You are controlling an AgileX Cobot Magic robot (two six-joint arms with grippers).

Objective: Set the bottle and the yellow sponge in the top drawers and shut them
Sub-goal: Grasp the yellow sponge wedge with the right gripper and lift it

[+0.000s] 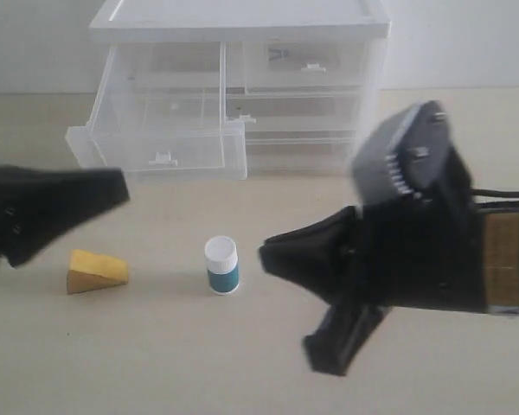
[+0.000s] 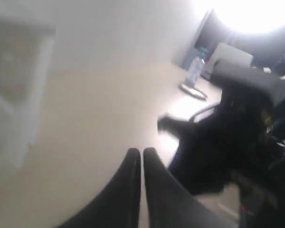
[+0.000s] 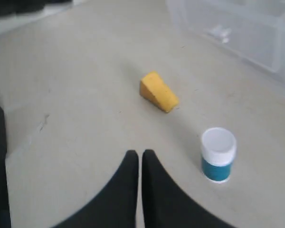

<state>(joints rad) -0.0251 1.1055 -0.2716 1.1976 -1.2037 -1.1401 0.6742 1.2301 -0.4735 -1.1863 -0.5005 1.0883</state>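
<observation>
The bottle [image 1: 221, 265] with its white cap and teal label stands upright on the table, also in the right wrist view [image 3: 218, 154]. To its left lies the yellow sponge [image 1: 96, 271] [image 3: 157, 91], wedge-shaped. The left top drawer [image 1: 160, 147] is pulled out of the unit. The right top drawer [image 1: 307, 65] sits pushed in. My left gripper [image 1: 124, 192] [image 2: 141, 151] hangs shut and empty above and left of the sponge. My right gripper [image 1: 265, 253] [image 3: 140, 153] is shut and empty, just right of the bottle and apart from it.
The translucent drawer unit [image 1: 242, 26] stands at the back, with wider drawers [image 1: 303, 125] below the top ones. The open drawer's front corner [image 3: 242, 28] shows in the right wrist view. A water bottle [image 2: 194, 71] stands far off in the left wrist view.
</observation>
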